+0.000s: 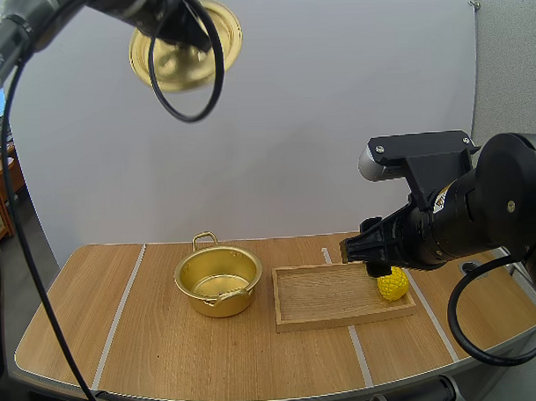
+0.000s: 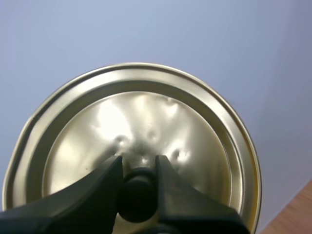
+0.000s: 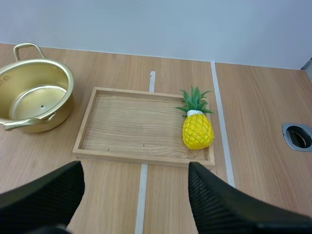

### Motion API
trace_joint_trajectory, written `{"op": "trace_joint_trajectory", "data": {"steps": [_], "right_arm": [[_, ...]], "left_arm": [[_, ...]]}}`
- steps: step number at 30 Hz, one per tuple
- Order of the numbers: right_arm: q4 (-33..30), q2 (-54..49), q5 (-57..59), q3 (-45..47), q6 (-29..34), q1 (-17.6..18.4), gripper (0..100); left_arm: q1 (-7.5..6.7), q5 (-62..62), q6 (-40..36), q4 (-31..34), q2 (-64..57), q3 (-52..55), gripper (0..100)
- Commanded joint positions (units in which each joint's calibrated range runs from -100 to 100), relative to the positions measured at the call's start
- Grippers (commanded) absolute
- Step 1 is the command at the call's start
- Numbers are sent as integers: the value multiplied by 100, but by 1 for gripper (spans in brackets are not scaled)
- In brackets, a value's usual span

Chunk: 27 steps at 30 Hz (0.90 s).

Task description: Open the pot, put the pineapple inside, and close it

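Observation:
A gold pot [image 1: 218, 281] stands uncovered on the table left of the wooden tray [image 1: 329, 297]; I also see the pot [image 3: 34, 101] in the right wrist view. Its gold lid [image 1: 185, 45] hangs high in the air above the table's left side, my left gripper [image 2: 139, 183] shut on its black knob [image 2: 139, 192]. The yellow pineapple [image 3: 197, 127] lies at the tray's right end [image 3: 146, 124]. In the high view the pineapple [image 1: 392, 286] is partly hidden by my right arm. My right gripper [image 3: 134, 195] hovers open above the tray's near edge.
White tape lines [image 1: 118, 316] cross the wooden table. A round cable hole [image 3: 298, 136] sits in the tabletop right of the tray.

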Motion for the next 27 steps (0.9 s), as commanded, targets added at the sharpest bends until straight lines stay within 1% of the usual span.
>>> {"op": "trace_joint_trajectory", "data": {"steps": [1, 6, 9, 14, 16, 19, 22, 27], "right_arm": [[8, -5, 0, -68, -11, -20, 100], [-105, -5, 0, -68, -11, -20, 100], [-353, -5, 0, -68, -2, -20, 100], [-893, 86, 0, -68, 377, -20, 100], [-1191, 277, 0, -68, 534, -20, 100], [-1458, 664, -149, -68, 659, -20, 100], [-1471, 1128, -510, -68, 672, -20, 100], [-1580, 1758, -1384, -68, 888, -20, 100]], "left_arm": [[-13, -522, -61, 242, -60, -429, 0], [-13, -658, -72, 257, -60, -887, 0], [-13, -658, -72, 257, -60, -1033, 0], [-13, -1173, -72, 257, -62, -1085, 0], [-13, -1387, -72, 257, -62, -1085, 0], [-13, -1444, -72, 257, -62, -1085, 0], [-13, -1444, -72, 257, -62, -1085, 0], [-13, -1444, -72, 257, -62, -1085, 0]]}}
